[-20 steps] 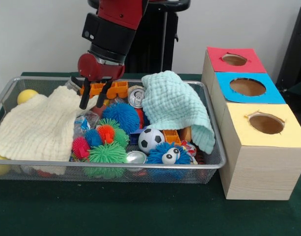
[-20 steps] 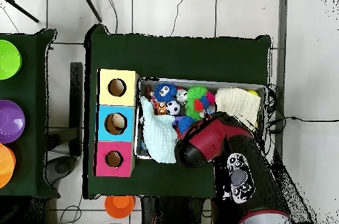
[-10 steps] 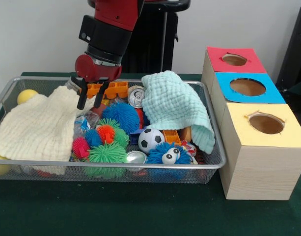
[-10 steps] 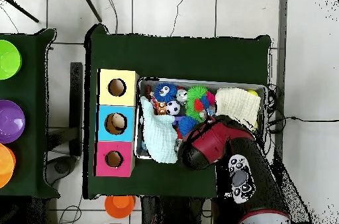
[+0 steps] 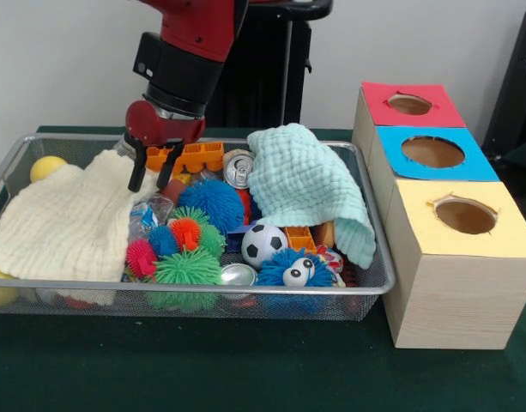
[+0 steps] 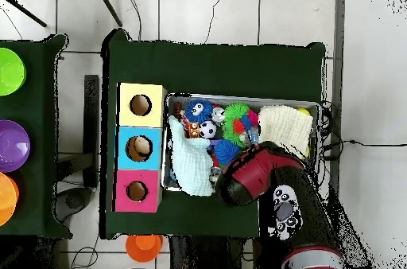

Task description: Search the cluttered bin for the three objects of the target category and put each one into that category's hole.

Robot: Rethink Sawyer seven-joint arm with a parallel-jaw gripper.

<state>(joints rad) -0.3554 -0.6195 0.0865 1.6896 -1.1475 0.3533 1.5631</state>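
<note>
The wire-mesh bin (image 5: 245, 290) fills the front view's left and middle; it also shows in the overhead view (image 6: 238, 98). One crumpled see-through bottle with a blue label (image 5: 148, 213) lies half under the cream cloth (image 5: 65, 219). No other bottle shows. My gripper (image 5: 150, 174) hangs open and empty just above that cloth's right edge, a little behind the bottle, in front of an orange toy (image 5: 194, 155). In the overhead view my arm (image 6: 254, 174) hides it. The blue-surround hole (image 5: 432, 152) is the middle one of the wooden box (image 6: 138, 148).
A mint cloth (image 5: 310, 184) covers the bin's right part. A soda can (image 5: 238, 168), a blue spiky ball (image 5: 213, 202), a green spiky ball (image 5: 187, 269), a toy football (image 5: 263, 244) and a yellow ball (image 5: 46, 166) lie about. Red (image 5: 409, 104) and yellow (image 5: 465, 215) holes flank the blue one.
My gripper has moved a little to the left and down in the front view, still open. The things in the bin have not moved.
</note>
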